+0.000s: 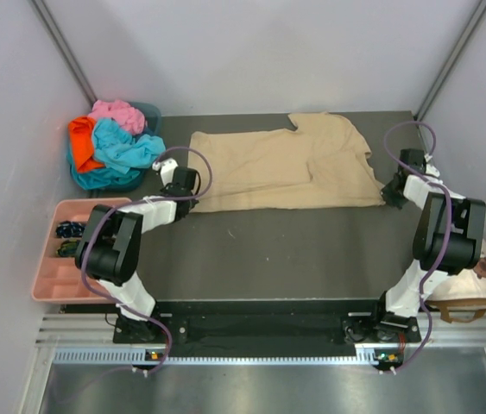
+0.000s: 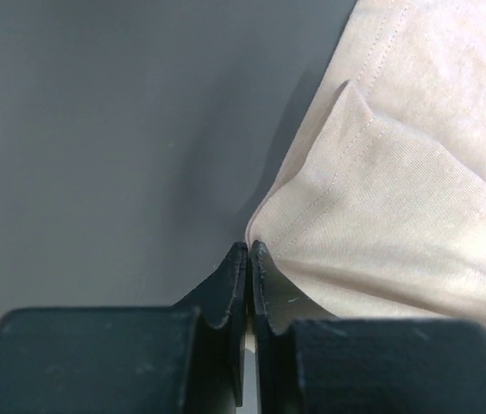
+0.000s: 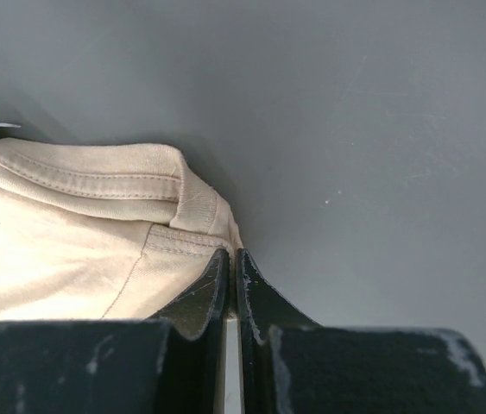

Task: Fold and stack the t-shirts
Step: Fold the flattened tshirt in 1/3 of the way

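Top view: the tan t-shirt (image 1: 286,168) lies spread flat across the upper middle of the dark table (image 1: 268,254), folded lengthwise, its neck toward the upper right.

Left claw (image 1: 191,197): at the shirt's lower left corner. In the left wrist view its jaws stand almost together, with only a hairline slit between them. The corner of the tan t-shirt (image 2: 398,190) runs straight into the tips of the left claw (image 2: 249,252), and creases fan out from that spot. A stitched hem rises in a small ridge toward the top of the frame.

Right claw (image 1: 390,197): at the shirt's lower right edge. In the right wrist view the right claw (image 3: 232,255) is pressed fully closed, and a seamed corner of the tan t-shirt (image 3: 70,241) is bunched right at the tips.

Upper left of the top view: a pink t-shirt (image 1: 115,112), an orange t-shirt (image 1: 81,138) and a turquoise t-shirt (image 1: 123,148) are heaped together, unfolded. Below them, at the left edge, sits a pink tray (image 1: 48,280). A cream bag (image 1: 463,291) lies at the lower right.
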